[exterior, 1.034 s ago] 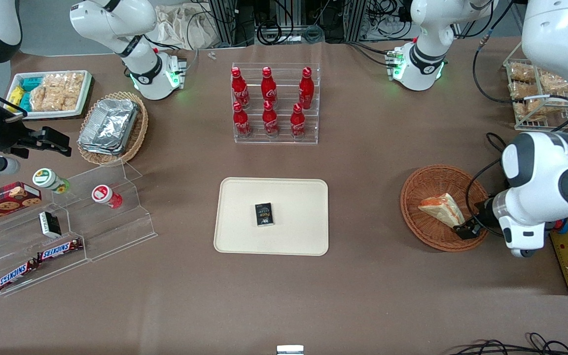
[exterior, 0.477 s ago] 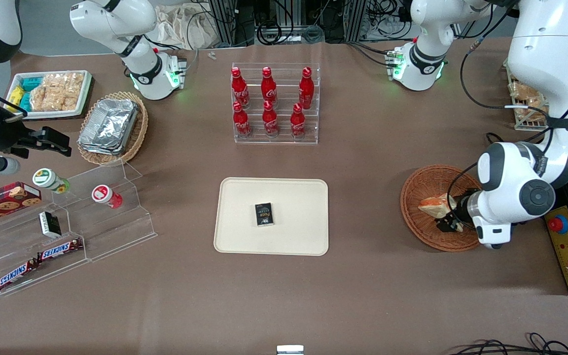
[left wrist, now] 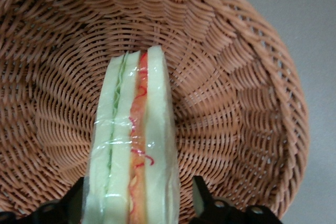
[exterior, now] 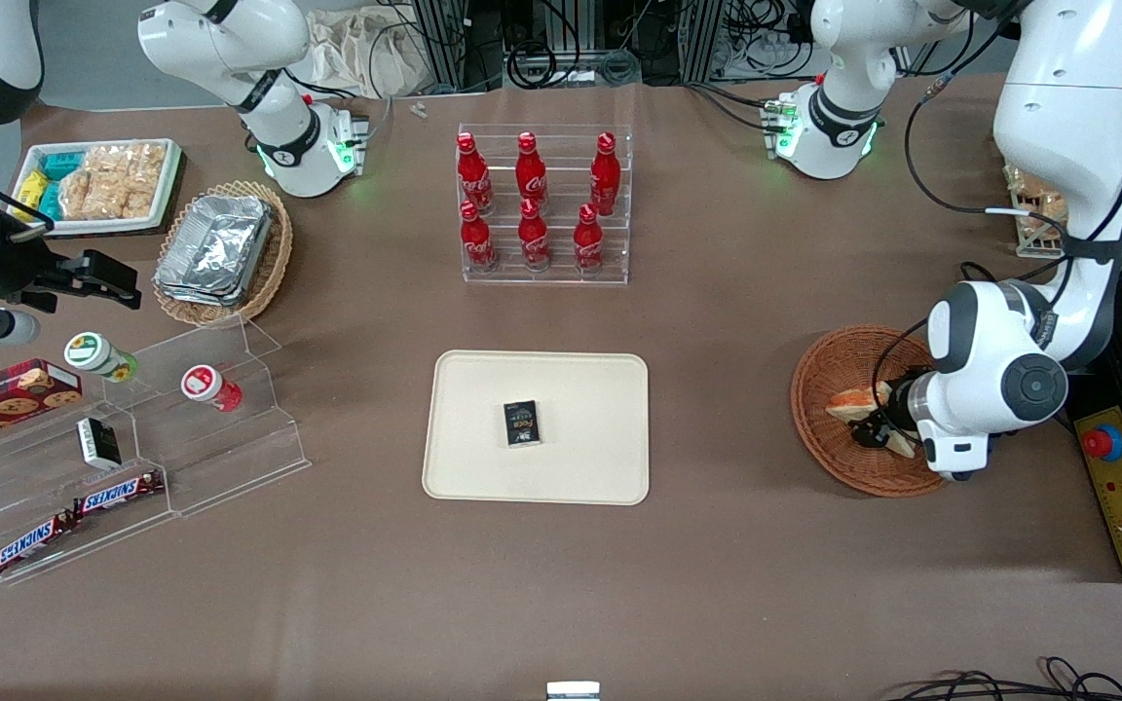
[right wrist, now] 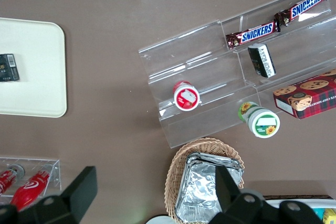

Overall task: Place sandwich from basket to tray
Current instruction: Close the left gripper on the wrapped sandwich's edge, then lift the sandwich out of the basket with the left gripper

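The basket (exterior: pixel 814 428) sits on the worktop toward the working arm's end, at mid-height in the front frame, and the sandwich (exterior: pixel 851 400) lies in it. In the wrist view the sandwich (left wrist: pixel 134 140) stands on its crust edge against the weave (left wrist: pixel 236 77), layers facing the camera, so its two flat bread faces are offered to either side. That seems to be why the gripper (exterior: pixel 880 433) comes in from nearly straight above.

The gripper (left wrist: pixel 139 203) is open: its fingers (left wrist: pixel 202 200) straddle the wide end of the wedge, one at each bread face, and a sliver of gap shows on at least one side. By the look of it, nothing is clamped yet and the sandwich rests on the wicker under its own weight. The step in hand is likely the closing; soft bread in slippery wrap calls for a gentle squeeze.

The tray (exterior: pixel 580 389) lies flat at the centre of the frame, well apart from the basket, about as near the camera. A black packet (exterior: pixel 522 424) lies near its middle, with bare surface around it for the sandwich.

Farther off, in the upper middle of the frame, red bottles (exterior: pixel 532 204) stand in a clear rack, well away from the likely path.
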Tool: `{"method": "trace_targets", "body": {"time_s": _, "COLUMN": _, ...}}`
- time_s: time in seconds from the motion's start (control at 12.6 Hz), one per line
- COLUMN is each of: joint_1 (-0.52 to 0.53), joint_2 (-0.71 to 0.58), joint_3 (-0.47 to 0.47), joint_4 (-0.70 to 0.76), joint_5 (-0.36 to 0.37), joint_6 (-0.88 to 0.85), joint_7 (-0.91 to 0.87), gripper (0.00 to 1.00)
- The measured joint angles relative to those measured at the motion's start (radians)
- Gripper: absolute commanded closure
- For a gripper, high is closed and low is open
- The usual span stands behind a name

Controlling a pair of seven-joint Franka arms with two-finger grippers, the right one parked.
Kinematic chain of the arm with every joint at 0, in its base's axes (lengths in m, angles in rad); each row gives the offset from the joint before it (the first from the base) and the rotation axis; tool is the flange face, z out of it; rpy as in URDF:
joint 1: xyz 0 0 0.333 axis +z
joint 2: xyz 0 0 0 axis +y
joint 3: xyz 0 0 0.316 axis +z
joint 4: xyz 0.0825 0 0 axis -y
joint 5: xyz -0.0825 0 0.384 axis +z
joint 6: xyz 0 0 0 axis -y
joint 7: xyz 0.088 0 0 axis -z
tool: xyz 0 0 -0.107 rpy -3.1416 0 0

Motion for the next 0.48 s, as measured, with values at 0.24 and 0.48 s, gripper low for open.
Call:
{"method": "trace_targets", "body": {"time_s": 0.24, "joint_1": 0.0, "joint_2": 0.0, "joint_3": -0.001, "joint_4": 0.025, "joint_5": 0.0, "joint_6": 0.026, "joint_7": -0.065, "gripper": 1.0}}
{"method": "trace_targets", "body": {"time_s": 0.48, "joint_1": 0.0, "joint_2": -0.01, "joint_3": -0.002, "joint_4": 0.075, "joint_5": 0.0, "joint_6": 0.016, "joint_7": -0.074, "gripper": 1.0}}
